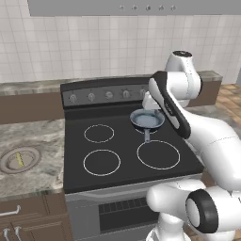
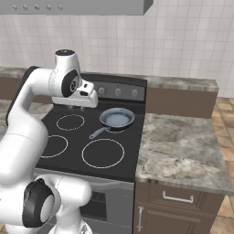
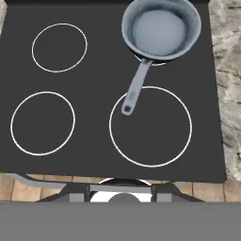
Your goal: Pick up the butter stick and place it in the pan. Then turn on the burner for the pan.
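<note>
Pan: round grey-blue metal, shallow rim, sits empty on rear-right burner ring of matte black stove. Butter stick: thin pale-yellow bar, lies in flat round dish on speckled stone table left of stove. Gripper hangs above stove; open/closed: can't tell.

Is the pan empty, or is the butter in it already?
Empty. The pan shows only its bare grey-blue bottom in the hand view. The butter stick lies in the round dish on the counter left of the stove.
</note>
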